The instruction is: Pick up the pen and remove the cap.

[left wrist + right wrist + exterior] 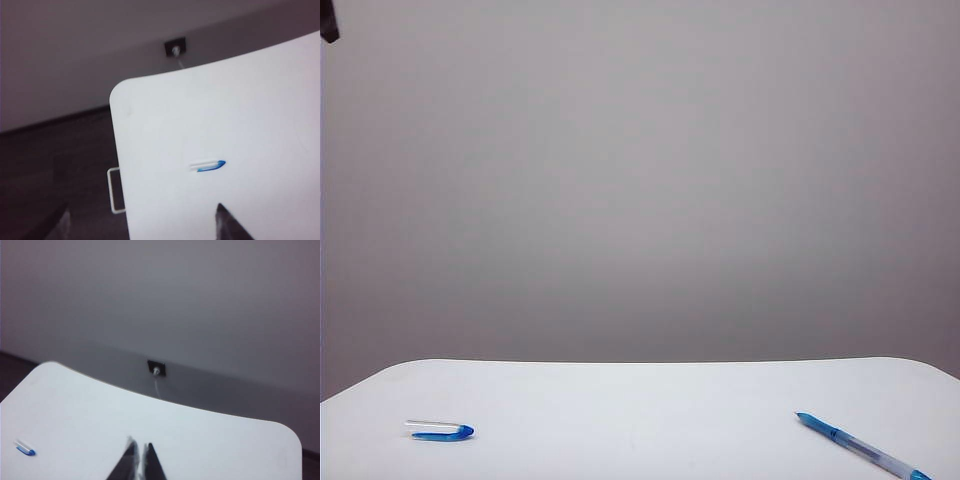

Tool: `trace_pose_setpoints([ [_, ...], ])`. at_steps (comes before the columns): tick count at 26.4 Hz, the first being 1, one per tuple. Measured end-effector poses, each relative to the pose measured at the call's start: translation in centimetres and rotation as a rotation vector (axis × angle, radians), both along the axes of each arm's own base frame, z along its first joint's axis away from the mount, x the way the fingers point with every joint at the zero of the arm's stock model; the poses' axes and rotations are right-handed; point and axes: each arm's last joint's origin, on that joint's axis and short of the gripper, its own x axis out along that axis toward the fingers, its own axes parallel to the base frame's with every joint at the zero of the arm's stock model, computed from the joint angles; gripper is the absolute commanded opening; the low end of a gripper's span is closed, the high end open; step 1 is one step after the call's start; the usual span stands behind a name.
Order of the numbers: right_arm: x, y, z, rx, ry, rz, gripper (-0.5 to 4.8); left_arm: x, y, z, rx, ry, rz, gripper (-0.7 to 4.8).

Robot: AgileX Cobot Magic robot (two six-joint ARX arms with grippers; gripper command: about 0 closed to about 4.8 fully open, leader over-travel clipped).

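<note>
The pen (860,447) lies uncapped at the right of the white bench (640,400); the cap (440,431) lies well apart at the left. My left claw (142,225) hangs spread above the cap; my right claw (139,460) is pressed together, empty.

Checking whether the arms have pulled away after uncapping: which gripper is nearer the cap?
Left. The left gripper hangs open above the table, near the cap. The right gripper, shut and empty, is farther off.
</note>
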Motion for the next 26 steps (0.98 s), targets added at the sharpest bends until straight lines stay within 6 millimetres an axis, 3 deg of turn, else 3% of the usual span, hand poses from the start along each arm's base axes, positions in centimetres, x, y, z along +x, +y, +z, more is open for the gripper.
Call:
trace_pose_setpoints([
  [4,-1.6,-0.5,-1.7,0.023,-0.087,-0.012,0.20,-1.5,0.5,-1.5,-0.016,-0.095,0.017,3.66],
  [8,-4.1,-1.4,-4.9,0.040,-0.175,-0.062,0.08,-3.5,1.2,-4.8,-0.055,-0.226,0.072,3.62],
  [12,-6.5,-2.1,-6.9,0.087,-0.295,-0.070,0.07,-5.1,1.7,-7.2,-0.193,-0.454,0.110,3.62],
  [17,-8.0,-2.6,-8.3,0.152,-0.387,-0.097,-0.01,-5.2,1.8,-10.3,-0.266,-0.541,0.121,3.62],
  [19,-8.2,-2.7,-9.8,0.153,-0.381,-0.099,-0.01,-5.3,1.8,-12.0,-0.305,-0.561,0.133,3.22],
  [26,-7.3,-2.7,-13.4,0.126,-0.323,-0.174,-0.01,-4.9,1.7,-14.6,-0.289,-0.545,0.130,1.95],
])
